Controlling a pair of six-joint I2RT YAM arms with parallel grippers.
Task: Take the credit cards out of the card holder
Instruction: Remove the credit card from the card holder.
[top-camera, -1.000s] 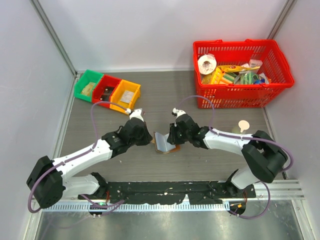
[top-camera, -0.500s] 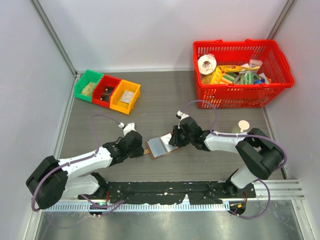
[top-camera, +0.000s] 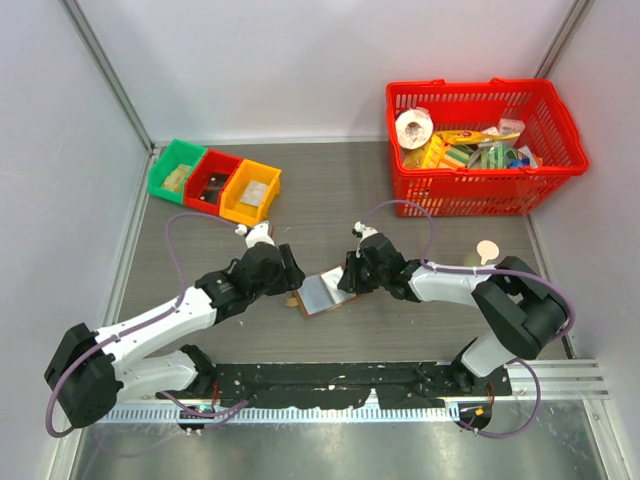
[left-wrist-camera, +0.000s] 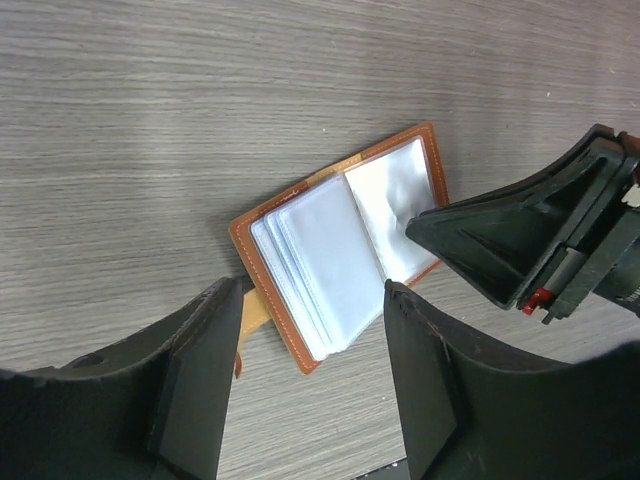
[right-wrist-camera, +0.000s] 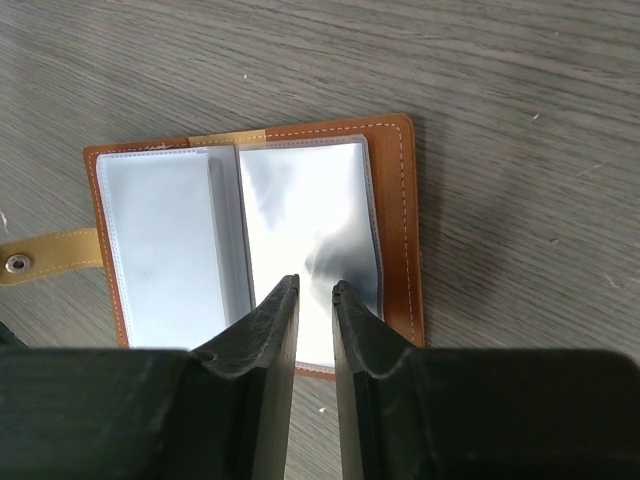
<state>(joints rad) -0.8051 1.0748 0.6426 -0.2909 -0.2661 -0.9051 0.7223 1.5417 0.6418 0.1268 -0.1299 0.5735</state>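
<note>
left fingers (left-wrist-camera: 200, 370): spread wide, nothing between them
left gripper (left-wrist-camera: 310, 290): hangs just off the strap side of the card holder (right-wrist-camera: 240, 200), looking down on it; doesn't seem to be touching it
right fingers (right-wrist-camera: 265, 360): almost together, only a thin slit between them; honestly can't tell if they're nipping the clear sleeve or just pressing on it
right gripper (right-wrist-camera: 315, 285): tips sit on the holder's bare half, the side away from the strap, near the middle of that half's panel
card holder: lies wide open and flat on the table (top-camera: 330, 190), inside facing up, right between the two grippers; brown stitched border, pale glossy panels
credit cards (left-wrist-camera: 315, 260): tucked in the holder, a fanned stack of pale whitish-blue rectangles on the strap-side half, edges stepped one behind the other
strap (right-wrist-camera: 45, 258): tan tab with a metal snap, sticks out from the holder's outer edge on the left gripper's side and lies on the table
bins (top-camera: 215, 182): green, red and yellow in a row, well apart from the holder, past it toward the back wall on the left arm's side
red basket (top-camera: 465, 90): full of packets and a tape roll, well apart from the holder, at the back on the right arm's side
</note>
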